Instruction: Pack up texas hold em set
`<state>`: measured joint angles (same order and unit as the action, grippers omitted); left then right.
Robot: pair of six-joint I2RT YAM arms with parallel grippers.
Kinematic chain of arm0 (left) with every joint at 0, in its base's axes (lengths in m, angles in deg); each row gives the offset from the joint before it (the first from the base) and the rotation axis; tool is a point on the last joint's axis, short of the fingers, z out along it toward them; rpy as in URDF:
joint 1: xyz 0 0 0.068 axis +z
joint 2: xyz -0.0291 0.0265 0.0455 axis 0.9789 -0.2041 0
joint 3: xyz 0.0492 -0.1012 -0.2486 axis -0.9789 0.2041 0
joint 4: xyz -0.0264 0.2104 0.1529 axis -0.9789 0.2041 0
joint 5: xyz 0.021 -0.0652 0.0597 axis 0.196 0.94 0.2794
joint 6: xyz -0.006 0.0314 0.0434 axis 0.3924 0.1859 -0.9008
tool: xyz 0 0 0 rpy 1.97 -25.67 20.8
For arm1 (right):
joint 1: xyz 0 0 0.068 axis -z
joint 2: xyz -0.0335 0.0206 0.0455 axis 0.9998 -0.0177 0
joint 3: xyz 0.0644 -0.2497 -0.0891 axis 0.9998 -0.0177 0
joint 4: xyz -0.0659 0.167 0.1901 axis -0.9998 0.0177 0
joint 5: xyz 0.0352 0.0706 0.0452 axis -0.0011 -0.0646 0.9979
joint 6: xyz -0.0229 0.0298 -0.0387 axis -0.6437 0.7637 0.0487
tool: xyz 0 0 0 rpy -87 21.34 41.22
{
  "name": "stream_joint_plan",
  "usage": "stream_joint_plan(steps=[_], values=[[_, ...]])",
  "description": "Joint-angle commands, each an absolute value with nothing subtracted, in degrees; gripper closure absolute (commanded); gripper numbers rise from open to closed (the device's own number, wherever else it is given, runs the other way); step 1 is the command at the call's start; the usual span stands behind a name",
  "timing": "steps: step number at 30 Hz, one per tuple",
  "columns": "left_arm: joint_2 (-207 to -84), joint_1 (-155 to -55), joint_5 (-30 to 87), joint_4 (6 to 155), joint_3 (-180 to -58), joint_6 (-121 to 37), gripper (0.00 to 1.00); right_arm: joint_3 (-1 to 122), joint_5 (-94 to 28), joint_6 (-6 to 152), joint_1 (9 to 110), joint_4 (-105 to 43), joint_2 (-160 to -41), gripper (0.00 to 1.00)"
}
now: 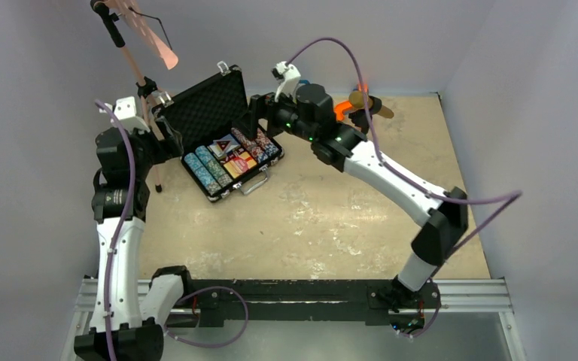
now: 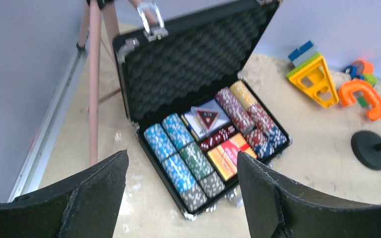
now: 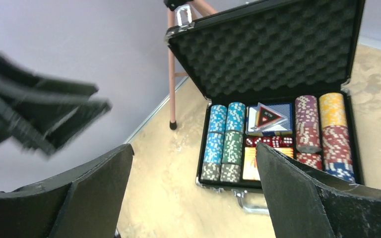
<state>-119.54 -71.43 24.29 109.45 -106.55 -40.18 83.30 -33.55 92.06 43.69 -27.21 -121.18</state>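
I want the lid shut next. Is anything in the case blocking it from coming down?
Nothing visible does: the chip stacks and card deck sit low in their slots, beneath the raised lid.

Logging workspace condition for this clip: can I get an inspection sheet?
Surface: beige table, scuffed.
Job's things: black case open, lid up; chip rows, card decks and dice inside.
Clutter: plastic toy shapes and microphone stand base, right of the case.
Pincers: left pincer and right pincer both open, empty, facing the case.
Cables: purple cables along both arms.
Surroundings: pale walls; pink tripod beside the case; metal rail at the near edge.
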Motion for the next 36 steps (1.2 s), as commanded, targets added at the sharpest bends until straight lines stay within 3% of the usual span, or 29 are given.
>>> stream_joint_plan(steps=[1, 10, 15, 36], values=[[-124.5, -67.1, 30.6, 102.3, -112.3, -41.9, 0.16, 74.7, -30.9, 85.1, 45.4, -28.4, -108.6, 0.01], [-135.8, -65.7, 38.0, 95.3, -115.9, -50.8, 0.2, 53.0, -29.5, 84.8, 53.8, -30.8, -90.1, 0.01], [-141.2, -65.6, 38.8, 93.7, -118.9, -53.3, 0.2, 47.5, -30.4, 84.2, 54.7, -29.2, -85.2, 0.01], [-154.5, -65.6, 37.9, 89.1, -123.1, -57.4, 0.2, 45.5, -25.9, 87.7, 54.8, -31.1, -84.8, 0.02]])
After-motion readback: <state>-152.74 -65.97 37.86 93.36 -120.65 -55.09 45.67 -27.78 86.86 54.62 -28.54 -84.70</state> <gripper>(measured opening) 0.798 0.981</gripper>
